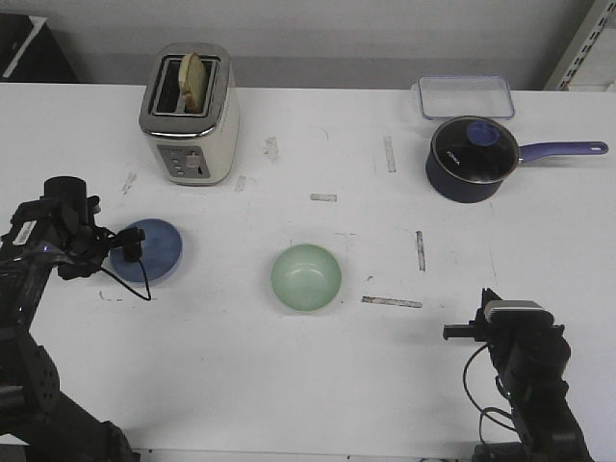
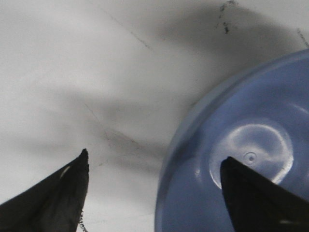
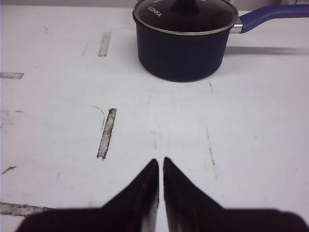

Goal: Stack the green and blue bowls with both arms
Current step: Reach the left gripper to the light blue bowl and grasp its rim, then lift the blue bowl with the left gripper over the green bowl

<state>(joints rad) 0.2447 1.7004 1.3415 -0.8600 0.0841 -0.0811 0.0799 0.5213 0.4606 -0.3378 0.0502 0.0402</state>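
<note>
The periwinkle blue bowl [image 1: 149, 248] sits upright on the white table at the left. My left gripper [image 1: 132, 246] is open at the bowl's left rim. In the left wrist view the left gripper [image 2: 155, 155] straddles that rim, with one fingertip [image 2: 241, 188] over the inside of the blue bowl [image 2: 251, 140] and the other outside over the table. The pale mint green bowl [image 1: 306, 277] sits upright and alone at the table's middle. My right gripper [image 1: 460, 332] is shut and empty near the front right, its tips [image 3: 160, 160] well above bare table.
A cream toaster [image 1: 189, 115] holding a bread slice stands at the back left. A dark navy saucepan [image 1: 469, 159] with a glass lid and purple handle stands at the back right, also in the right wrist view [image 3: 183, 46]. A clear plastic container [image 1: 464, 96] lies behind it. Tape marks dot the table.
</note>
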